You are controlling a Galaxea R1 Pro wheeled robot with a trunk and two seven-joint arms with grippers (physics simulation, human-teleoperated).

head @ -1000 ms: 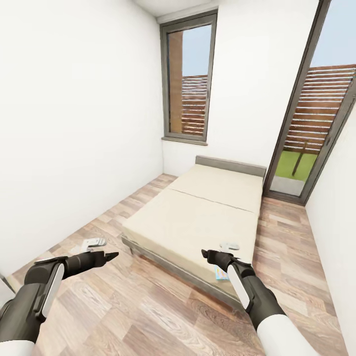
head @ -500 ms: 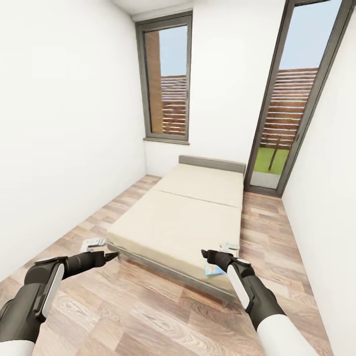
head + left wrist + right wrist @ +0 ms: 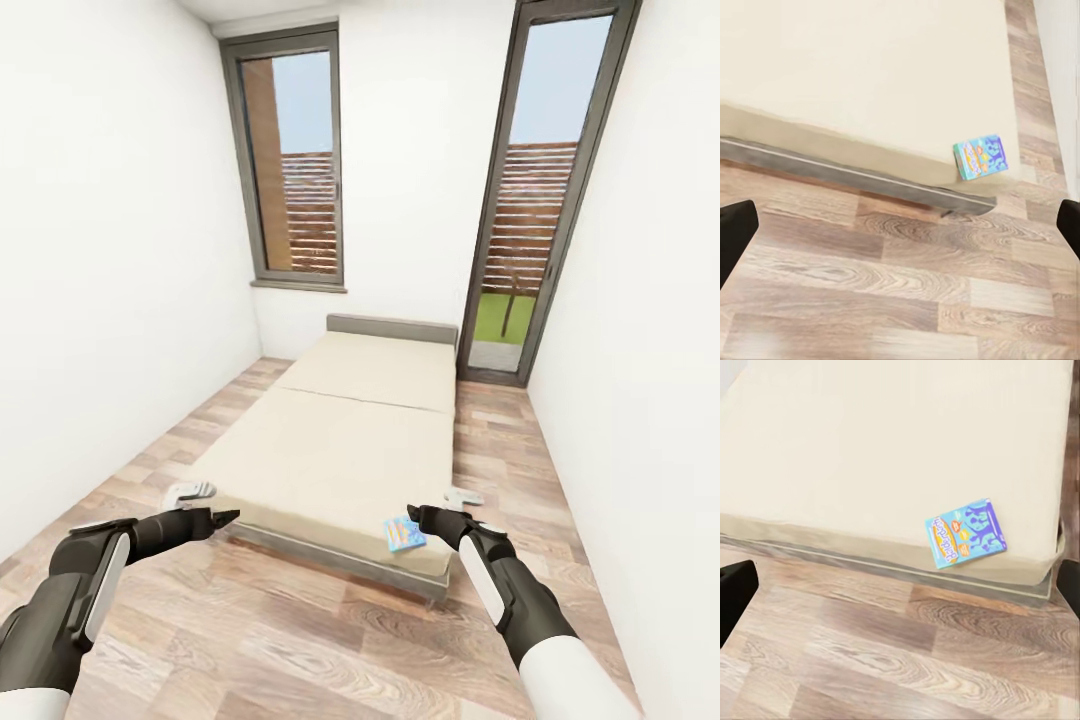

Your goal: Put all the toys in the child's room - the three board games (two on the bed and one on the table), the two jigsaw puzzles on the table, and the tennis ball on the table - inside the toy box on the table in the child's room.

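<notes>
The bed (image 3: 340, 440), a cream mattress on a dark grey frame, stands ahead of me in the head view. A small blue board game (image 3: 404, 534) lies flat on its near right corner. It is also in the left wrist view as the board game (image 3: 982, 156) and in the right wrist view as the board game (image 3: 965, 532). My left gripper (image 3: 215, 505) hovers open over the floor off the bed's near left corner. My right gripper (image 3: 438, 506) is open just right of the game, holding nothing. The table, toy box, puzzles and tennis ball are out of view.
White walls close in on both sides. A tall window (image 3: 295, 170) and a glass door (image 3: 525, 200) fill the far wall. Wood floor (image 3: 300, 640) runs in front of the bed and in strips along each side of it.
The whole picture has shifted, so the camera has turned right: the bed now sits more to the left. The blue game has come out from behind my right arm. Both arms hold their pose.
</notes>
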